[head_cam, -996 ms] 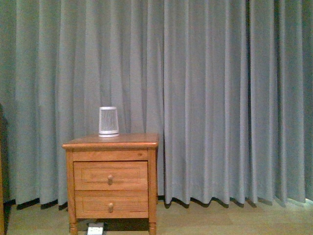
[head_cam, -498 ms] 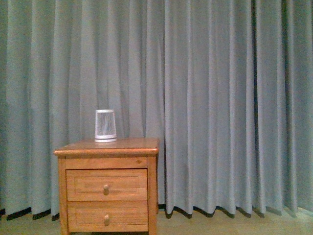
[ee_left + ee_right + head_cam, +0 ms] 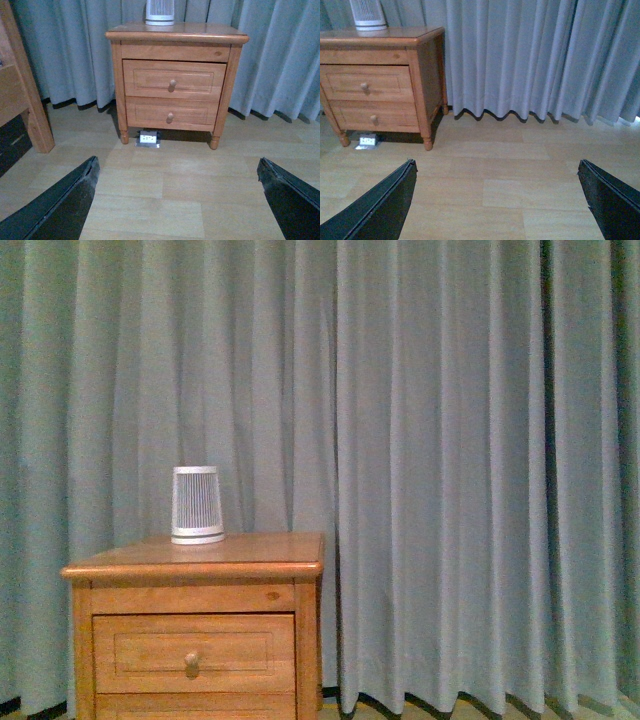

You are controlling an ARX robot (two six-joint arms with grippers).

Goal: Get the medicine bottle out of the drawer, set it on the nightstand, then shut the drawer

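The orange-brown nightstand [image 3: 200, 556] stands at the lower left of the front view, against a curtain. Its upper drawer [image 3: 190, 650] is closed, with the round knob [image 3: 192, 664] showing. The medicine bottle is hidden. In the left wrist view the nightstand [image 3: 175, 36] faces me across bare floor, and the drawer [image 3: 150, 79] is shut above the lower one [image 3: 150, 114]. My left gripper [image 3: 177, 164] is open and holds nothing, well short of the cabinet. My right gripper [image 3: 496, 164] is also open and holds nothing, off to the side of the nightstand [image 3: 427, 60].
A large white ribbed cylinder [image 3: 196, 505] stands on the nightstand's top. A grey-blue curtain [image 3: 450, 460] fills the background. A white socket box [image 3: 148, 138] lies on the wood floor under the cabinet. Another wooden piece of furniture [image 3: 20, 90] stands beside it in the left wrist view.
The front view has drawn closer: the nightstand now looks larger, lower and further left. Most of its lower drawer, its feet and most of the floor have dropped out of view.
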